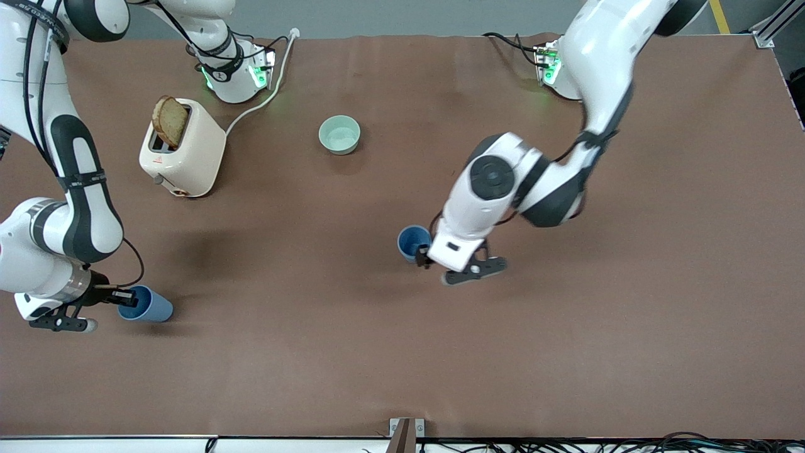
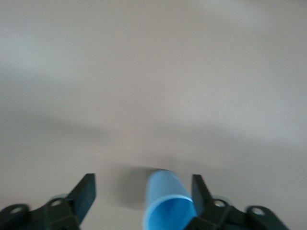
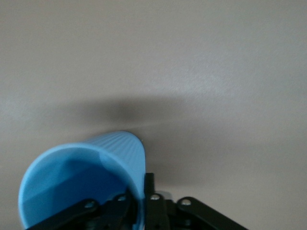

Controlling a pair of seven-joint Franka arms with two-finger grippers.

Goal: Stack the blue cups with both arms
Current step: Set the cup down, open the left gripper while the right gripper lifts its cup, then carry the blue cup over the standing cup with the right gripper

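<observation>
One blue cup (image 1: 413,241) stands upright on the table near its middle. My left gripper (image 1: 422,257) is open well above it. In the left wrist view the cup (image 2: 165,201) shows between the fingers (image 2: 86,191), nearer to one of them. My right gripper (image 1: 126,296) is shut on the rim of the second blue cup (image 1: 149,306) over the right arm's end of the table and holds it tilted. In the right wrist view one finger (image 3: 149,191) is outside the cup's wall (image 3: 81,177) and the other is inside.
A cream toaster (image 1: 182,151) with a slice of bread in it stands near the right arm's base, its white cable running to the table's edge. A pale green bowl (image 1: 339,134) sits farther from the front camera than the middle cup. The brown table (image 1: 566,346) shows bare elsewhere.
</observation>
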